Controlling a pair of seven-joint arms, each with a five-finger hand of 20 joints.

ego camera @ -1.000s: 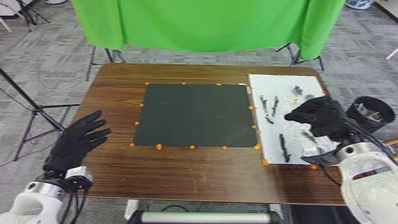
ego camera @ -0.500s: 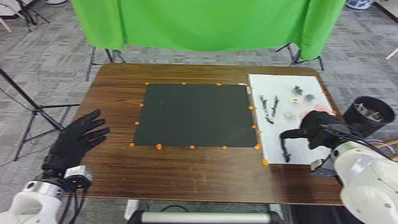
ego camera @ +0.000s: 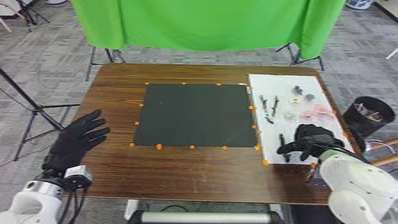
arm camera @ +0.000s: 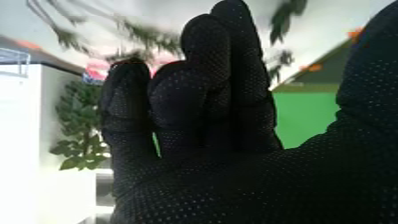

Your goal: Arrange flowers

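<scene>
The arranging looks barely begun, as far as I can judge: the flowers and stems I can make out lie on the white sheet (ego camera: 306, 81), at the right of the worktop (ego camera: 195, 175), beside the dark mat (ego camera: 195, 115). Pink flowers (ego camera: 318, 113) sit near the sheet's outer edge, with dark stems (ego camera: 274, 104) nearer the mat. Picking, placing and grouping them all seem left to do.

The right hand (ego camera: 313, 143) is low over the near part of the sheet, its fingers (arm camera: 206, 55) curled and close together, the thumb apart, nothing pinched. It partly covers a dark stem (ego camera: 282, 138) (whether they touch, I can't tell). The pale little blooms are hard to make out, and whatever lies beneath the palm is hidden. The left hand (ego camera: 76, 139), fingers spread, is over the worktop's left edge.
</scene>
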